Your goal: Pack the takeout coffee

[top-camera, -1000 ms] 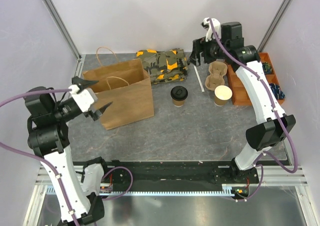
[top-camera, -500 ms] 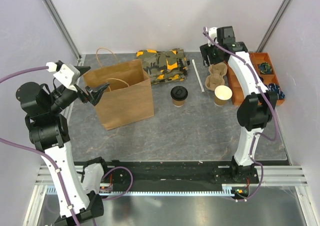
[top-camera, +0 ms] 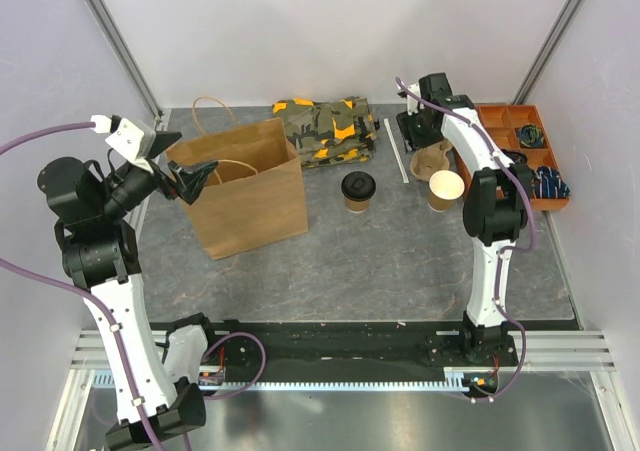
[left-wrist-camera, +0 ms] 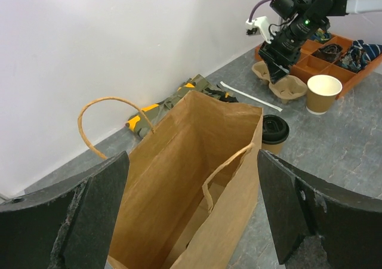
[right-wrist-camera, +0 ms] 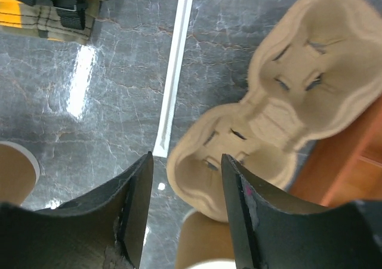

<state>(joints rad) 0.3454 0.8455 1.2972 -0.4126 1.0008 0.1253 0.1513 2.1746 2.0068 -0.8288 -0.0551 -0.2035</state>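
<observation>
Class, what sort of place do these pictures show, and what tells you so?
Likely a robot lab cell: plain white walls, two arms bolted to a rail, and staged props: paper bag, takeout coffee.

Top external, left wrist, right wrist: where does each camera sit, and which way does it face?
Top external: above and behind the robot, looking down at the grey table; left arm and right arm show.
Left wrist: by the open brown paper bag, looking into its mouth; the left gripper's black fingers frame it.
Right wrist: straight down over the brown moulded-pulp two-cup carrier tray; the right gripper's fingers straddle its rim.
Shared: left wrist also shows that tray and the right gripper.
</observation>
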